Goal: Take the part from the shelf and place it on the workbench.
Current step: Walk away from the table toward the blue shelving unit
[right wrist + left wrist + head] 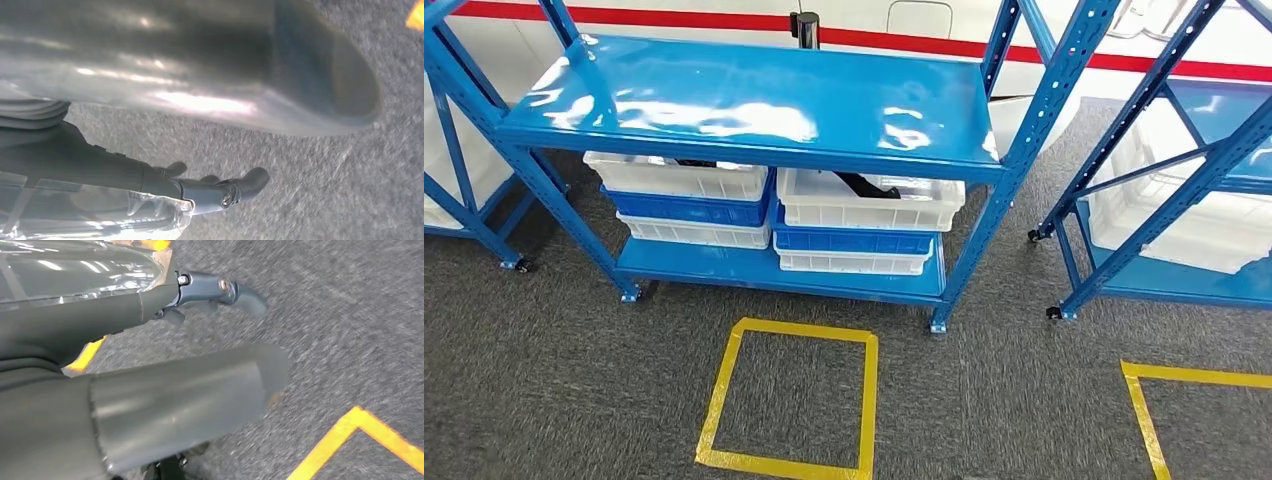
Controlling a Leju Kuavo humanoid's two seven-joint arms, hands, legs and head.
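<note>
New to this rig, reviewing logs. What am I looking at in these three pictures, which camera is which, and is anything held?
It is a two-legged humanoid robot with two arms. The head view looks down at a blue shelf on grey carpet, with stacked white and blue bins on its lower level; a dark part lies in the right top bin. The other two pictures come from wrist cameras on hanging arms: left hand and right hand, both above carpet, holding nothing.
</note>
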